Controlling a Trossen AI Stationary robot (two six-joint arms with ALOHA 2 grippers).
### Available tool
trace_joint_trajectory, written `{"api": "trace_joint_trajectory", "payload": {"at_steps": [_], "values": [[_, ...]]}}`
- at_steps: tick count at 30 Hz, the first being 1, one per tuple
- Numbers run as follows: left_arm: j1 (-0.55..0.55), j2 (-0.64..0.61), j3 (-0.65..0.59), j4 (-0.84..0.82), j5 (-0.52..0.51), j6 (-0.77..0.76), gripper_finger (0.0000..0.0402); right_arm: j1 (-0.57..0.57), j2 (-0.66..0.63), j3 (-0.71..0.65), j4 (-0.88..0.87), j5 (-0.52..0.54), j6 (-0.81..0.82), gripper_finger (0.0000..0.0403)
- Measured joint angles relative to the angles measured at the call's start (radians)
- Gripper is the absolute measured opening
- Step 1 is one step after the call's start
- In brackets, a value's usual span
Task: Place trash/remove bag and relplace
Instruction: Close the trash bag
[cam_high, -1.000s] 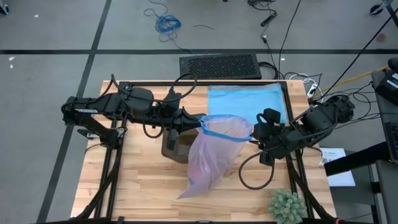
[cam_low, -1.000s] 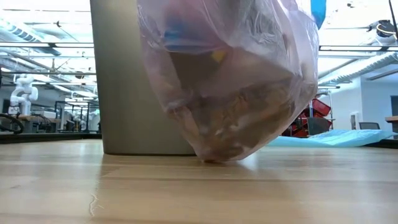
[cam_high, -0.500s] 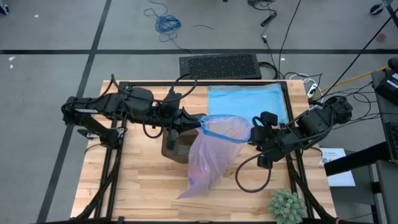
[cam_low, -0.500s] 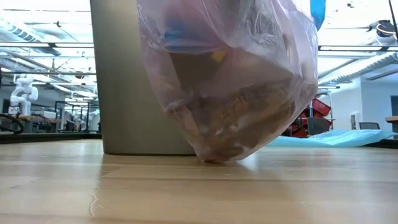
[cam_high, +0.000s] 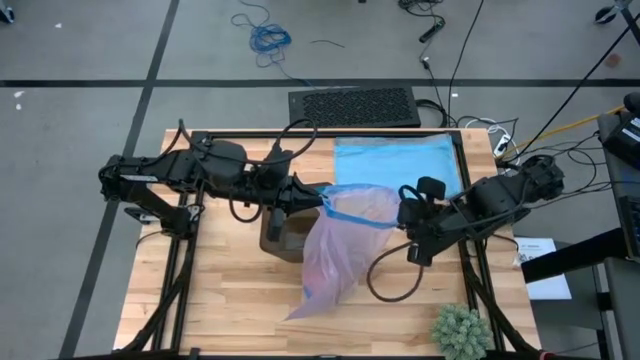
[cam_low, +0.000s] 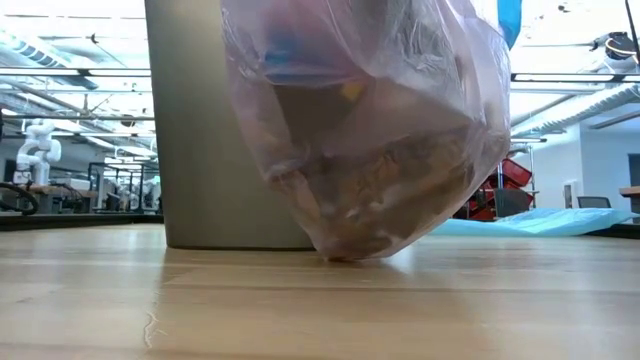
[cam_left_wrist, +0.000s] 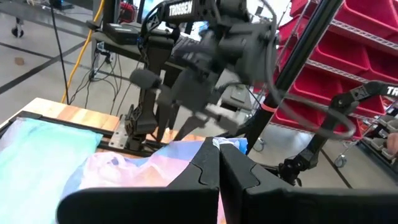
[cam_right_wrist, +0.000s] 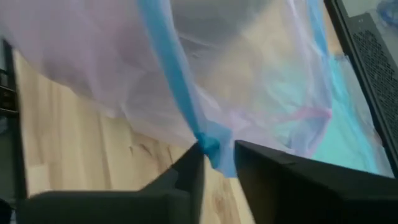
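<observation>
At frame centre, high view: bag (cam_high: 340, 250) hanging out of bin (cam_high: 285, 238), trash (cam_low: 385, 200) riding inside; fresh liner not yet fitted. Left gripper (cam_high: 322, 198) pinching bag rim, jaws closed. Right gripper (cam_high: 404, 213) jaws nipping blue drawstring (cam_right_wrist: 209, 144). Light blue bag (cam_high: 395, 160) lying flat on worktop (cam_high: 240, 300), upper right.

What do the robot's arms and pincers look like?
Both arms are black, made of chunky jointed pieces, with looping black cables hanging off them. The left pincer has two flat, dark, blocky fingers. The right pincer has the same dark flat fingers. The right arm has white letters printed near its top.
</observation>
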Motion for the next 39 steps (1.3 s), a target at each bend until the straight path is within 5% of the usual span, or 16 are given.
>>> {"api": "trace_joint_trajectory", "payload": {"at_steps": [4, 18, 39], "values": [[0.000, 0.000, 0.000, 0.022, 0.003, 0.000, 0.0001, 0.002, 0.000, -0.022, 0.003, 0.000, -0.016, 0.0009], [0.000, -0.005, 0.000, 0.021, 0.029, 0.004, 0.0009, 0.018, -0.001, 0.229, 0.001, 0.051, -0.056, 0.0000], [0.007, -0.040, 0.000, -0.069, -0.125, 0.080, 0.0212, -0.024, -0.001, 0.329, -0.031, 0.139, -0.135, 0.0000]]}}
